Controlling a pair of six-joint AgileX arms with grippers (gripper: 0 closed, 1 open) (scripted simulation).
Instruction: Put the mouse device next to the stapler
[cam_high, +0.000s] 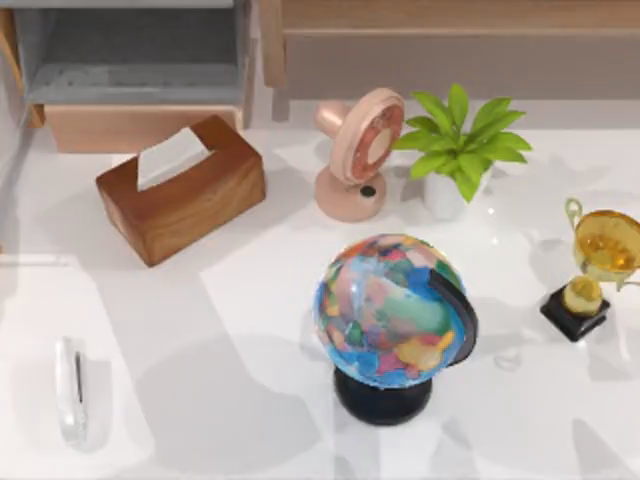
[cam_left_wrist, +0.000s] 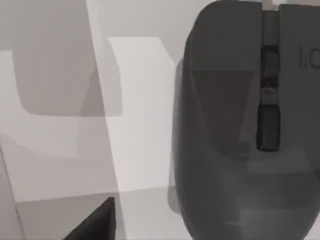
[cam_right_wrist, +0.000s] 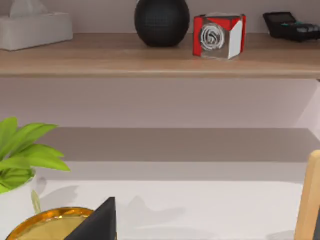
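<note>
Top overhead; left wrist close above mouse device.

The stapler lies at the counter's near left. Behind it, toward the back left, sits the tissue box. The desk fan stands at the back centre, with the potted plant just beside it on the right. The globe stands in front of the fan. The trophy is at the far right.
</note>
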